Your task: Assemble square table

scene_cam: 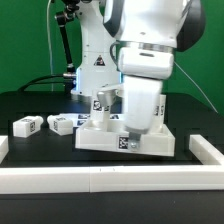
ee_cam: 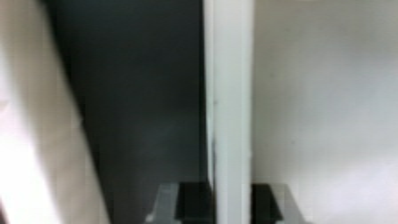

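The white square tabletop [scene_cam: 105, 138] lies on the black table in the middle of the exterior view, with a tag on its near side. My gripper [scene_cam: 133, 128] reaches down onto its near rim. In the wrist view the two dark fingertips [ee_cam: 194, 203] of the gripper [ee_cam: 230, 203] press on either side of a thin white upright edge, the tabletop's rim [ee_cam: 228, 90]. Two white legs stand at the slab's far side. Two loose legs [scene_cam: 27, 125] [scene_cam: 60, 123] lie toward the exterior view's left.
Long white border rails run along the front [scene_cam: 110, 180], the left [scene_cam: 4, 148] and the right [scene_cam: 205, 150] of the work area. The arm's base [scene_cam: 92, 60] stands behind the slab. The arm's body hides the slab's far right part.
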Robot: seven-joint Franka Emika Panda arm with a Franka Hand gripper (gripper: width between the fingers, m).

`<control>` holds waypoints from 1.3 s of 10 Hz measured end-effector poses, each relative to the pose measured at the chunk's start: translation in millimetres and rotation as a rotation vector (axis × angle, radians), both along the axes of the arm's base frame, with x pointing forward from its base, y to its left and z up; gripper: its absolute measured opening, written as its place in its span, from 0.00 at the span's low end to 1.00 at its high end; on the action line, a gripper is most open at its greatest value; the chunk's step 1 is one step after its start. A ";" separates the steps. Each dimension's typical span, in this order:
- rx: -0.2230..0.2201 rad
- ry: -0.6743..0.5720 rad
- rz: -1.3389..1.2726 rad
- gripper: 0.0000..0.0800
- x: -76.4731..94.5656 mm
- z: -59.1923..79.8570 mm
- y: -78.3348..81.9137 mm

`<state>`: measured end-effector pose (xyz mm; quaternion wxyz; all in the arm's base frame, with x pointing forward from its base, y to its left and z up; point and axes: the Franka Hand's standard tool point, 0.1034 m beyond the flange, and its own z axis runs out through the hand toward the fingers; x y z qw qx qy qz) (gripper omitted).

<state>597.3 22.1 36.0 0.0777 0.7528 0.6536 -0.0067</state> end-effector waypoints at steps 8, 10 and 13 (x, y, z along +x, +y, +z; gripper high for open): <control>0.001 0.004 0.082 0.07 20.3 -2.6 27.6; -0.003 0.025 0.089 0.07 32.3 -3.1 36.0; 0.005 0.016 0.082 0.07 42.7 -3.4 45.8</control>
